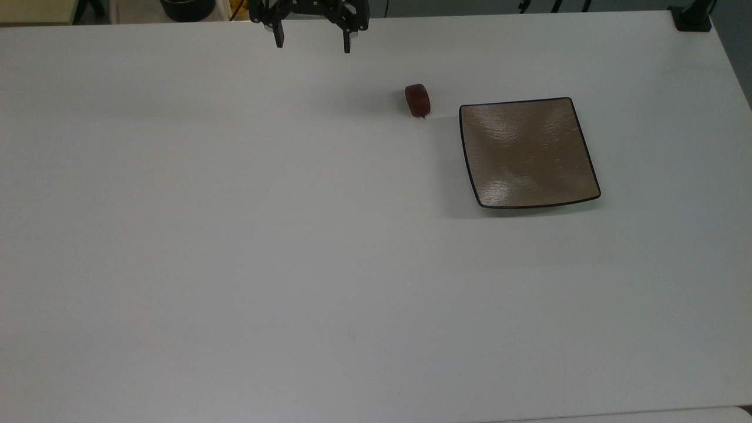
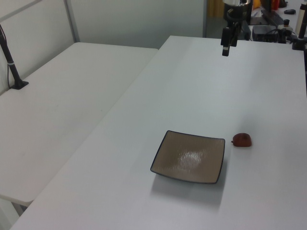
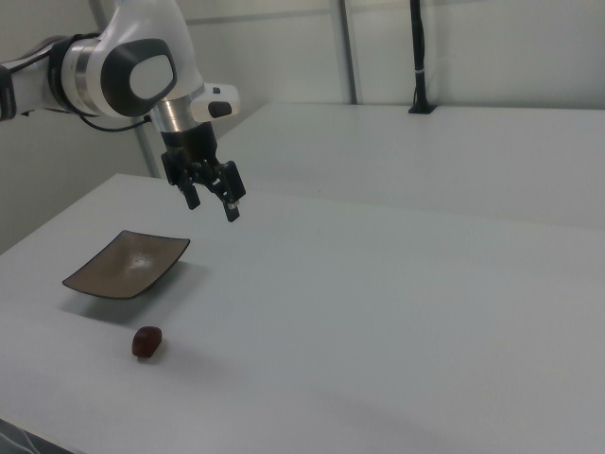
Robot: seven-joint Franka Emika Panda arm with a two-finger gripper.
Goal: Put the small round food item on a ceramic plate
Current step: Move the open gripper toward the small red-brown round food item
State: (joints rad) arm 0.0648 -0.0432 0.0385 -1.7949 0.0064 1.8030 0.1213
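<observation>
Lowering squarely over the small round food item point(image 1: 417, 99) is advised; the gripper point(image 1: 312, 41), spread wide, holds nothing.

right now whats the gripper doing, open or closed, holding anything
Gripper: open, holding nothing, up in the air above the table.
</observation>
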